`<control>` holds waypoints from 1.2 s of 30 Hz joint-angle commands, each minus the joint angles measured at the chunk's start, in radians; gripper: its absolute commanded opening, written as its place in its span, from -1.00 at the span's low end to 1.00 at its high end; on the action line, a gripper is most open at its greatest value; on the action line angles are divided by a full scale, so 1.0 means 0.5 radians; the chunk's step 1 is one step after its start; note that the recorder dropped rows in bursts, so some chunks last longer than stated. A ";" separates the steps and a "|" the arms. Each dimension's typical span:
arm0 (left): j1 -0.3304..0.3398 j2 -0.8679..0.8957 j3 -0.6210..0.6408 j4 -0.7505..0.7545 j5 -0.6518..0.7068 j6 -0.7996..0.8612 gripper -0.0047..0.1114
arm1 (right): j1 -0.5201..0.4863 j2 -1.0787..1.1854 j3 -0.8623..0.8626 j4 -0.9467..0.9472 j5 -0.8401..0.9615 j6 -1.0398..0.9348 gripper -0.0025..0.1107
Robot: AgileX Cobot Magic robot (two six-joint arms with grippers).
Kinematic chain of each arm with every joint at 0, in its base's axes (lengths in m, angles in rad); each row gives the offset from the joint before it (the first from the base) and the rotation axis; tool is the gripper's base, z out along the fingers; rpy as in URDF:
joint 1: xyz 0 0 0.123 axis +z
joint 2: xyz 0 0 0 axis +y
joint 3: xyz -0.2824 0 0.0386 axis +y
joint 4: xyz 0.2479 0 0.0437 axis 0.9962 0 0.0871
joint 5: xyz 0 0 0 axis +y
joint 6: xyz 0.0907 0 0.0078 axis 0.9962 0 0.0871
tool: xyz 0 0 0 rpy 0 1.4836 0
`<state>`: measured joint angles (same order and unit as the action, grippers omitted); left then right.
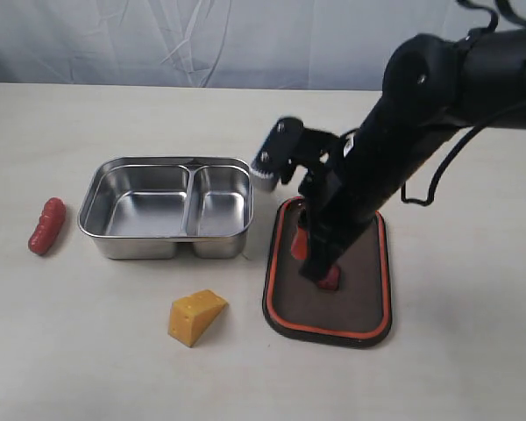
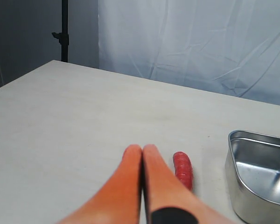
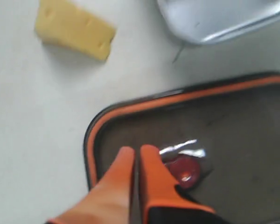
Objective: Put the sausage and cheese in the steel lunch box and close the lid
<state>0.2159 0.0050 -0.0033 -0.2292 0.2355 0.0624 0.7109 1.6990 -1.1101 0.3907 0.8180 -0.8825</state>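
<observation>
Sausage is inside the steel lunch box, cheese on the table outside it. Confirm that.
Wrong about the sausage: it lies on the table beside the steel lunch box, not inside, as the exterior view shows. The cheese is on the table outside it.

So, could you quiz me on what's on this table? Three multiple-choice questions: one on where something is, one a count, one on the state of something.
1. Where is the sausage relative to the steel lunch box?
A. inside it
B. on the table beside it
C. hidden beneath it

2. How many compartments does the box have?
A. two
B. three
C. four

3. What state is the lid in?
A. closed on the box
B. held in the air
C. lying flat on the table beside the box

Answers:
1 B: the sausage lies on the bare table, apart from the box.
2 A: a single divider splits the box in two.
3 C: the lid rests flat on the table, its orange ring showing.
</observation>
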 commanded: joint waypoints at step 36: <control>-0.017 0.575 -0.642 -0.453 -0.192 -0.357 -0.92 | -0.476 -0.161 -0.105 0.179 -0.206 0.193 -0.96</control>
<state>0.2159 0.1411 -0.2004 -0.5473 0.0299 -0.1233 0.4951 1.6277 -1.1577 0.4622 0.7168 -0.7890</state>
